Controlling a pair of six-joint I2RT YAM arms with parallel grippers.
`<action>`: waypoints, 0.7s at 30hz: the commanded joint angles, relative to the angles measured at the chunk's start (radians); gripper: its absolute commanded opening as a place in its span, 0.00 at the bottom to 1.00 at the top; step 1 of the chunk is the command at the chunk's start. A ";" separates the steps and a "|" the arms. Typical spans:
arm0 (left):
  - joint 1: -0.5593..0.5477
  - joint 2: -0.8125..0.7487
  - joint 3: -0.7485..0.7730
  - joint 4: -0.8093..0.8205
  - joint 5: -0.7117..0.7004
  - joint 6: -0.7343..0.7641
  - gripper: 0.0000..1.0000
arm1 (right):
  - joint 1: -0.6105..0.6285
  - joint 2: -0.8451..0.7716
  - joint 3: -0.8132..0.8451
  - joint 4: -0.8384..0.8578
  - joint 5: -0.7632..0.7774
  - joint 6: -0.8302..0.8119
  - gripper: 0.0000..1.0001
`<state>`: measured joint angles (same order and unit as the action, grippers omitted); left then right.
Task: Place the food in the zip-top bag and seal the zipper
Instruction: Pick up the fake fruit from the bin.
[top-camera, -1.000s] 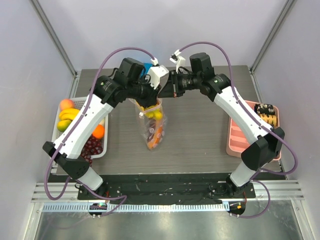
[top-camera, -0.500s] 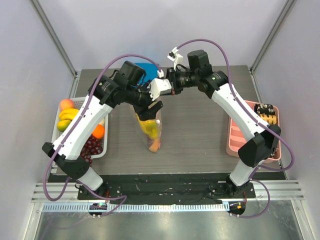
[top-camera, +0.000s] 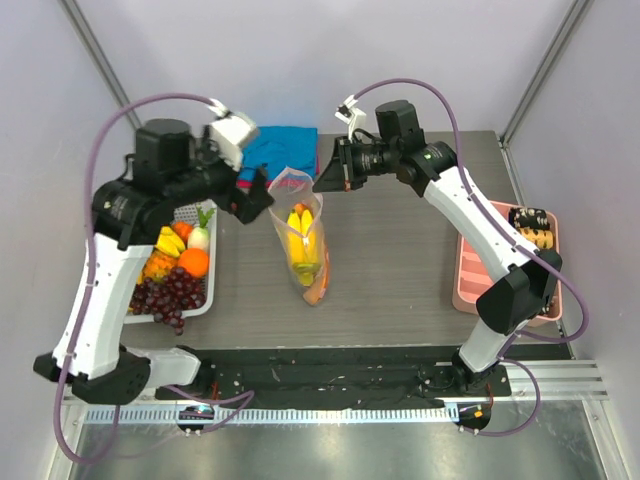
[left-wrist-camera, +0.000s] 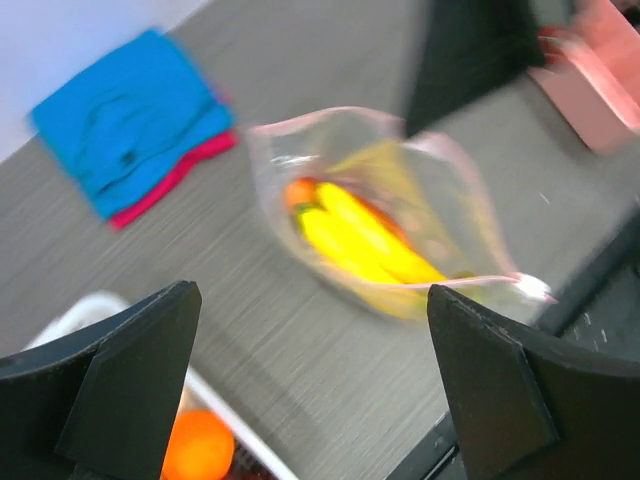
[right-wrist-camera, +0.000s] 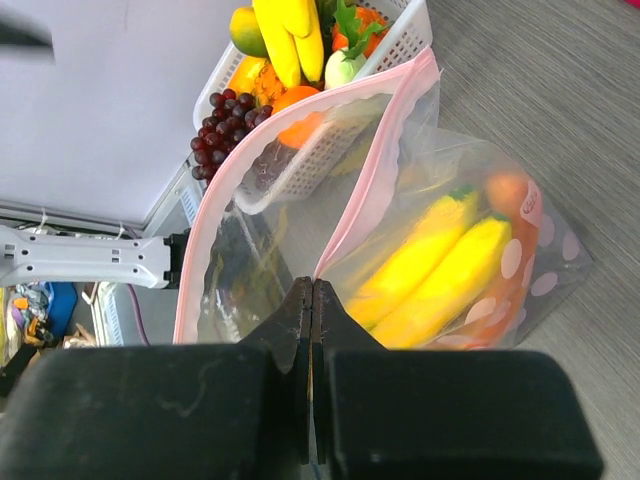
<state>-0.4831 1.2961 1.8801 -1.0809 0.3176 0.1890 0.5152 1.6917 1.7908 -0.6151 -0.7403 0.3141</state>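
Roughly mid-tabletop lies a clear crinkly plastic zip-top bag (top-camera: 305, 245) printed with pale pink dots. Its closed end points to the near edge and its mouth to the far edge.

- Mouth is raised off the surface and gapes open.
- The narrow pale pink zipper strip (right-wrist-camera: 375, 165) is unsealed, its 2 sides standing apart.
- Inside the bag are 2 yellow banana-like pieces (right-wrist-camera: 440, 270), side by side. An orange carrot-like piece (top-camera: 314, 292) sits at the closed end.

Right gripper (right-wrist-camera: 309, 288): fingers pressed together, clamped on the bag's mouth edge at the side nearer the right edge, holding it up.

Left gripper (left-wrist-camera: 311, 300): fingers spread wide with nothing between them. It hangs above the surface just left of the bag, apart from it. Its wrist view is blurred.

Left edge: a white slotted plastic basket (top-camera: 203, 300) holds more food.
- 1 round orange (top-camera: 194, 262).
- A dark purple grape bunch (top-camera: 168, 295) at the basket's near end.
- Further yellow and orange pieces toward its far end.

Far edge, left of centre: a folded blue-and-red cloth (top-camera: 282, 150), near the bag's mouth but not touching it.

Right edge: a pink compartment tray (top-camera: 480, 270), with dark brown-and-tan pieces (top-camera: 531, 226) in its far end.
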 joint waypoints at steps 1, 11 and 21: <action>0.236 -0.037 -0.064 0.098 0.040 -0.184 1.00 | -0.001 -0.044 -0.013 0.029 -0.019 -0.026 0.01; 0.759 0.069 -0.205 -0.030 -0.087 -0.243 1.00 | 0.000 -0.073 -0.080 0.011 -0.007 -0.055 0.01; 0.940 0.075 -0.337 0.039 -0.396 -0.479 0.96 | 0.000 -0.066 -0.082 -0.005 -0.002 -0.063 0.01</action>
<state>0.4129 1.3869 1.5681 -1.0801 -0.0124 -0.2153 0.5152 1.6737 1.7008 -0.6228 -0.7383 0.2726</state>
